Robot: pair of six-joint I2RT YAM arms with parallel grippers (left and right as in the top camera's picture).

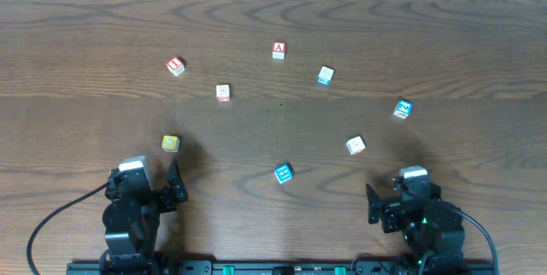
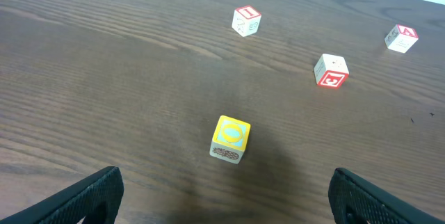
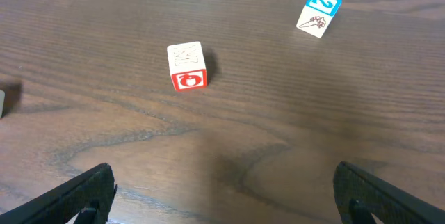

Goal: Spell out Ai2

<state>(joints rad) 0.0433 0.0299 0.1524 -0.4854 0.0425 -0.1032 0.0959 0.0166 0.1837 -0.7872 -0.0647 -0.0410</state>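
A red-topped "A" block (image 1: 279,50) lies at the back centre and shows in the left wrist view (image 2: 401,38). A blue-topped "2" block (image 1: 402,108) lies at the right and shows in the right wrist view (image 3: 318,12). A red-topped block (image 1: 175,67) with a single-stroke mark lies back left, also in the left wrist view (image 2: 246,21). My left gripper (image 1: 149,181) is open and empty (image 2: 226,203), just short of a yellow block (image 2: 229,139). My right gripper (image 1: 402,194) is open and empty (image 3: 222,196).
Other blocks lie scattered: a yellow one (image 1: 170,143), a white-and-red one (image 1: 223,93), a blue-and-white one (image 1: 326,75), a white-and-red one (image 1: 355,145) seen in the right wrist view (image 3: 186,65), and a blue one (image 1: 283,173) at front centre.
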